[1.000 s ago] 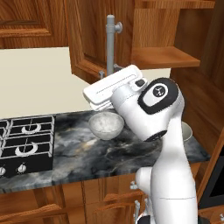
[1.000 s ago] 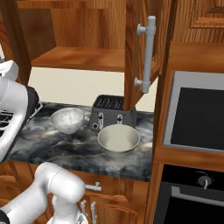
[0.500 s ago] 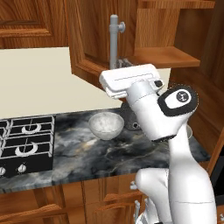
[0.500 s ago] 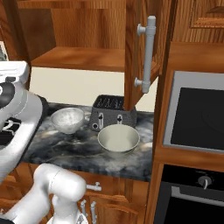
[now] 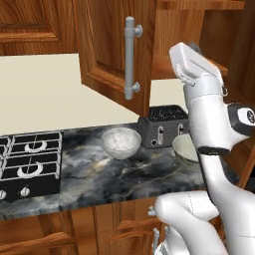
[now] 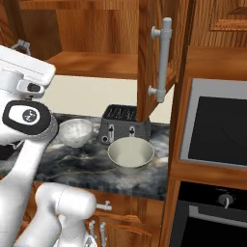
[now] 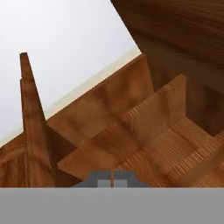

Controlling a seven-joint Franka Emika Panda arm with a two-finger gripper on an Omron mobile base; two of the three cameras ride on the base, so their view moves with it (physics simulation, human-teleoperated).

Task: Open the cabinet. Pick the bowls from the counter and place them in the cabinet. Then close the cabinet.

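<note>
The cabinet stands open; its left door (image 5: 107, 50) and right door (image 6: 154, 58) swing out with their silver bar handles, and the bare wooden shelf (image 6: 96, 65) shows between them. On the dark marble counter (image 5: 124, 174) sit the speckled whitish bowl (image 5: 121, 142) (image 6: 75, 131) and the cream bowl (image 6: 130, 153), which my arm partly hides in the left base view (image 5: 183, 148). My gripper (image 5: 193, 47) (image 6: 20, 46) is raised at shelf height in front of the cabinet opening. In the hand view its fingertips (image 7: 104, 183) are pressed together, shut on nothing, facing wooden panels.
A dark toaster (image 5: 162, 127) (image 6: 124, 126) stands at the back of the counter between the bowls. The black gas hob (image 5: 27, 167) lies to the left. A built-in oven (image 6: 217, 128) fills the tall unit on the right. Drawers run below the counter.
The arm has swung right and lifted, carrying the hand from above the speckled bowl up to the cabinet shelf. The jaws have closed. Both bowls have stayed put.
</note>
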